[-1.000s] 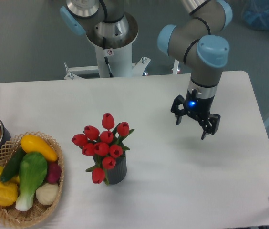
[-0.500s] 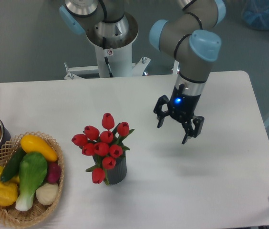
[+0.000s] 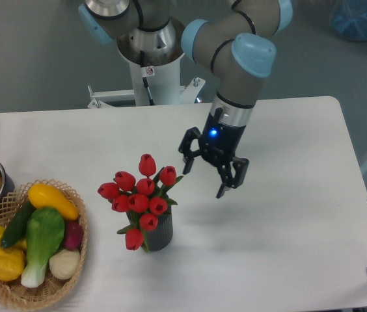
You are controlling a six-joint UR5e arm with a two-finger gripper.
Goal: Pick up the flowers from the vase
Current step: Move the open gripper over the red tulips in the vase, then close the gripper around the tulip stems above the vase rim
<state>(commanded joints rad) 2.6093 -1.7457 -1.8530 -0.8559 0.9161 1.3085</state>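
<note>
Gripper [image 3: 203, 181] in the air with fingers spread wide, holding nothing, just right of the flowers [image 3: 139, 195].

Flowers sit upright in the vase [image 3: 158, 232], left of centre on the table [image 3: 287, 260], nearer the front edge, gripper closest to the upper-right buds. Risks: a side-on close may catch only a few outer buds and pull them loose (stems look short); the vase is small and likely light, so a lift may drag or tip it. Wicker basket [image 3: 73, 273] of produce at the front-left corner, well apart.
</note>
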